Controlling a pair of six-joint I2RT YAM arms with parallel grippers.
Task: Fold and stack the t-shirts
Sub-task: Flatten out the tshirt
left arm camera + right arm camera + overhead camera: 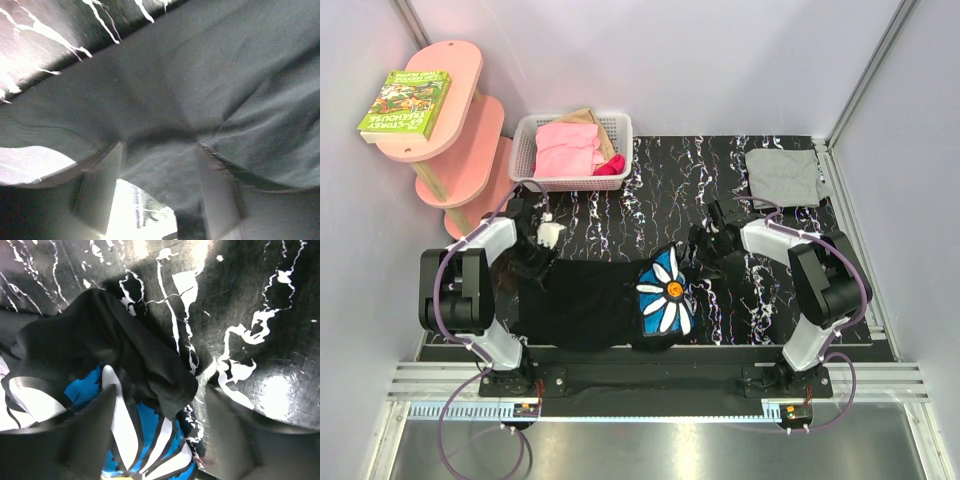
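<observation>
Black shirt (582, 300): lies crumpled across the near part of the tabletop (750, 300), stretched sideways between the two arms. Its left end is at the left tool and its right end is bunched up at the right tool.
Flower (667, 292): blue and white petals around a yellow centre, face up on the right part of the black shirt, with black cloth folded over its far edge.
Grey shirt (782, 176): folded flat at the far right corner of the tabletop, well apart from the black shirt.
Left tool (160, 147): down at the black shirt's left end. Its fingers (100, 185) stand apart, a fold of black cloth lies in the gap between them, and more cloth spreads beyond the tips.
Right tool (161, 390): low over the black shirt's right end. Its fingers stand apart with a rolled black hem between them. The flower's petals show by one finger and bare tabletop by the other.
Tabletop: black with white veins.
Basket (523, 150): white, at the far edge left of middle, holding pink clothes (565, 150).
Shelf (460, 150): pink and tiered, at the far left just beside the basket.
Book (406, 103): green cover, lying flat on the shelf's top tier.
</observation>
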